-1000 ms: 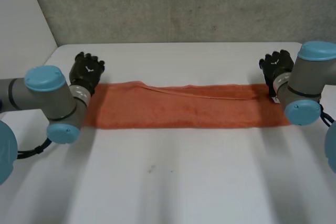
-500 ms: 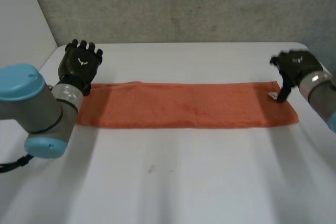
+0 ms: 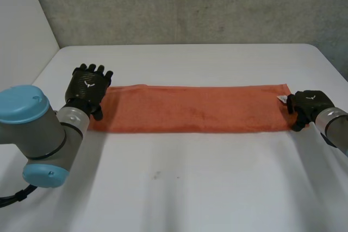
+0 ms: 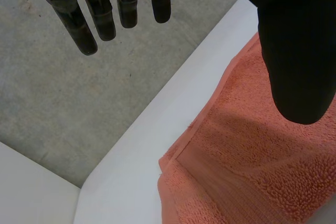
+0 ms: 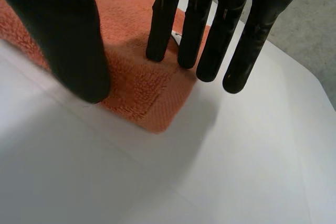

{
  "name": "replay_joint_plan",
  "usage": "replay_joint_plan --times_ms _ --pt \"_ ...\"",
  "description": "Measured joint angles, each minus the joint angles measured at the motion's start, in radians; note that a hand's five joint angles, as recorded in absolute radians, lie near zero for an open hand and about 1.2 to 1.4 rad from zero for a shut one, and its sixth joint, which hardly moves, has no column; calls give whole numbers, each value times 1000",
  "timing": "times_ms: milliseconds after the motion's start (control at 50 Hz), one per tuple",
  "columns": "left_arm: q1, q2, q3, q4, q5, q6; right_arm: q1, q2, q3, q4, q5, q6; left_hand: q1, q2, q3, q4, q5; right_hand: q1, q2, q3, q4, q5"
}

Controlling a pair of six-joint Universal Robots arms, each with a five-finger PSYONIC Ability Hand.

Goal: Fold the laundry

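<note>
Carrying everything, the white surface [image 3: 190, 188] runs back to a rough grey wall [image 3: 190, 4]. Across its middle an orange towel [image 3: 196, 107] lies flat as a long, narrow band running from side to side, with its ends reaching both hands.

The left arm [image 3: 32, 134] comes in from the near left, and the left hand [image 3: 88, 88] sits over the towel's left end. In the left wrist view its fingers [image 4: 100, 19] are straight and spread. The thumb [image 4: 294, 51] is well apart from them above the cloth [image 4: 247, 171], and nothing is held between them. The palm does not touch the towel.

The right arm [image 3: 334, 129] enters at the right edge, with the right hand [image 3: 310, 106] at the towel's right end. In the right wrist view its fingers [image 5: 163, 24] are straight. Some tips come down on the end of the cloth [image 5: 142, 87] and the rest lie past it over bare surface [image 5: 210, 171]. The thumb [image 5: 73, 51] rests at the near edge, and no cloth is gathered or pinched.

A small white tag [image 3: 282, 99] lies at the towel's far right corner, just by the right fingertips.
</note>
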Motion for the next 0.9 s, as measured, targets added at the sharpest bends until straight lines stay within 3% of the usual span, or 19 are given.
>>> replay_joint_plan --times_ms 80,160,320,420,440,580,740,760,800,900 --pt "0 0 -1 0 -1 0 -6 8 -10 -10 4 -1 0 0 0 0 0 224 261 272 275 268" --pt "0 0 -3 0 -1 0 -16 20 -25 -17 11 -3 0 0 0 0 0 301 402 414 422 402" --pt "0 5 -14 0 -2 0 -67 40 -82 -14 69 -28 0 0 0 0 0 301 402 420 430 409" --pt "1 11 -20 0 -4 0 -121 49 -140 -4 161 -126 0 0 0 0 0 301 402 420 432 409" --pt "2 14 -24 0 -5 1 -150 50 -172 -3 214 -202 0 0 0 0 0 301 402 420 433 409" --pt "2 18 -29 0 -6 0 -160 41 -247 -8 282 -307 0 0 0 0 0 301 402 420 433 422" --pt "-2 22 -30 -1 -8 -1 40 -4 -315 -22 236 -220 0 0 0 0 0 301 402 420 433 426" --pt "-2 24 -31 -1 -8 -1 135 -15 -325 -37 195 -195 0 0 0 0 0 301 402 420 433 426" --pt "-3 26 -31 -1 -8 -1 170 -18 -328 -43 179 -189 0 0 0 0 0 301 402 420 433 426" --pt "-2 33 -37 0 -8 -1 415 -14 -320 -115 47 -173 0 0 0 0 0 308 402 425 433 426"
